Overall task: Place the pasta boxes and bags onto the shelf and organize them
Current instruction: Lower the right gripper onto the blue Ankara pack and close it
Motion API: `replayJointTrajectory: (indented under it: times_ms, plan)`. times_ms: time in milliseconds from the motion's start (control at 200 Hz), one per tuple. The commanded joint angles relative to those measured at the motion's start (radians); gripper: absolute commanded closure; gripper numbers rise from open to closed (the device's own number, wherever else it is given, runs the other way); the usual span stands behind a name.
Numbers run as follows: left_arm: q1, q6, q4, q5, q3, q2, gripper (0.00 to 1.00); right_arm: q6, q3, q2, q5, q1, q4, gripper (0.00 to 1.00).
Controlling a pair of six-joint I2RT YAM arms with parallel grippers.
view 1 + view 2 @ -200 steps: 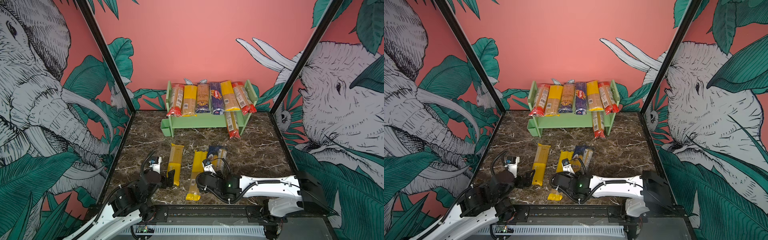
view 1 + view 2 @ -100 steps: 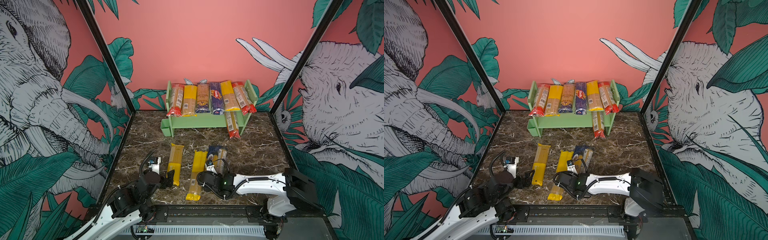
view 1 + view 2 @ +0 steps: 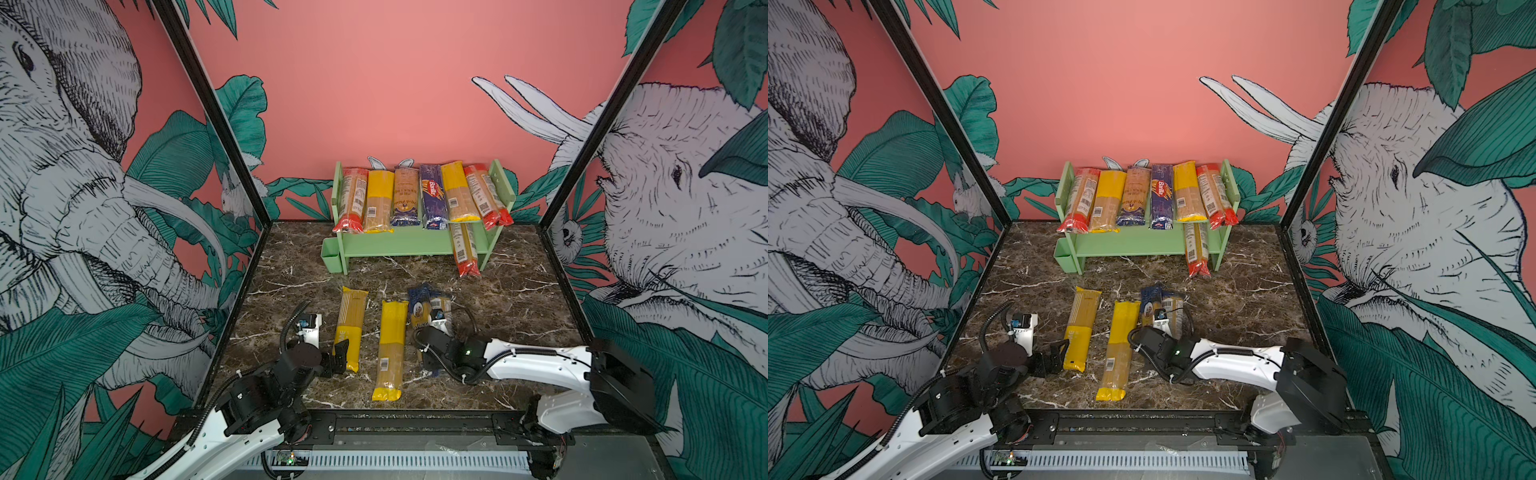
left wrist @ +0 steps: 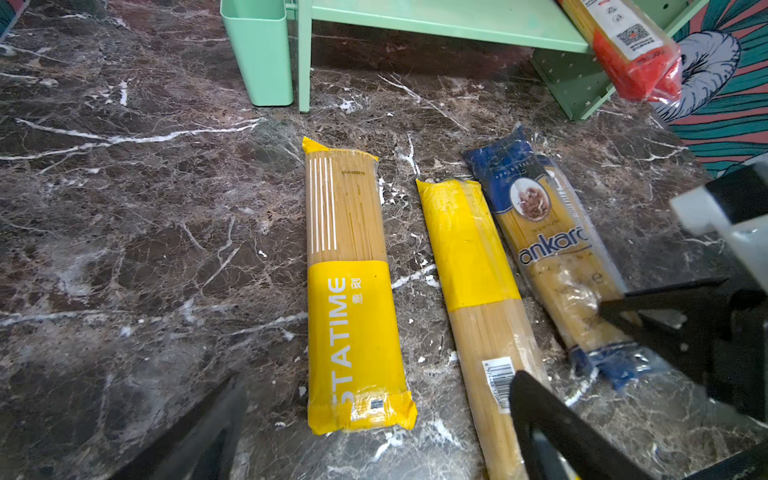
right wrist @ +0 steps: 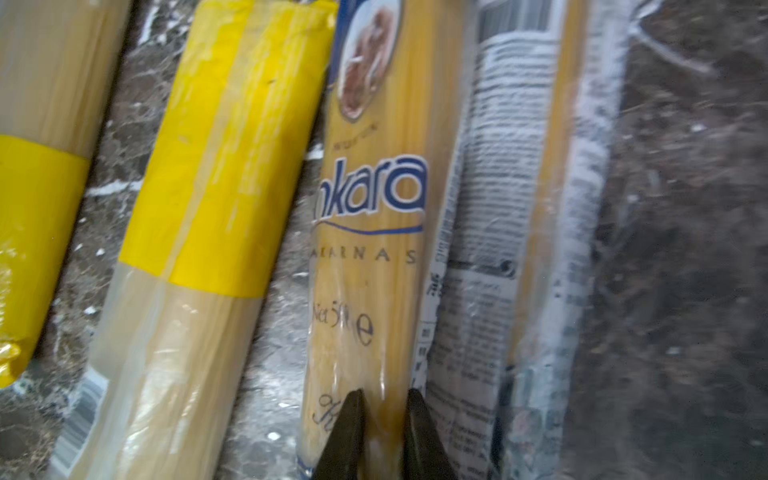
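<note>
Right wrist view: my right claw (image 5: 384,419) pinches narrow on the near half of the Ankara bag (image 5: 374,232), which lies just right of the yellow packet (image 5: 216,166), so lift slow and level toward the far shelf (image 3: 399,245), it'll likely sag.

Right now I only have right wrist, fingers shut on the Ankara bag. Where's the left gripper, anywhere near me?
Observer: No. The left gripper is open at the near end of the STATIME packet. The yellow-topped packet lies between it and your Ankara bag.
Operator: Any room on the top tier?
Observer: None. Six packets cover the top tier of the shelf from side panel to side panel.
Operator: Lower tier?
Observer: One red-ended packet at its right end, sticking out past the front edge. The rest of that board is bare.
</note>
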Motion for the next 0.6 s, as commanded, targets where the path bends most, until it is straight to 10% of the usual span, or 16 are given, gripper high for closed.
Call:
replayJointTrajectory:
  times_ms: [0,110,285,595]
  plan:
    - [-0.002,-0.008,0.029,-0.018,-0.014,0.027,0.02,-0.091,-0.015,-0.081,0.053,-0.088,-0.098,0.84]
    - [-0.003,-0.008,0.047,-0.01,-0.012,0.061,0.01,-0.163,-0.01,-0.118,0.02,-0.133,-0.121,0.76]
    - [-0.002,-0.011,0.067,-0.004,-0.022,0.078,0.02,-0.214,-0.078,-0.167,-0.076,-0.118,-0.026,0.21]
    - [-0.002,-0.019,0.079,-0.006,-0.043,0.075,0.02,-0.198,-0.119,-0.116,0.105,0.066,0.003,0.12]
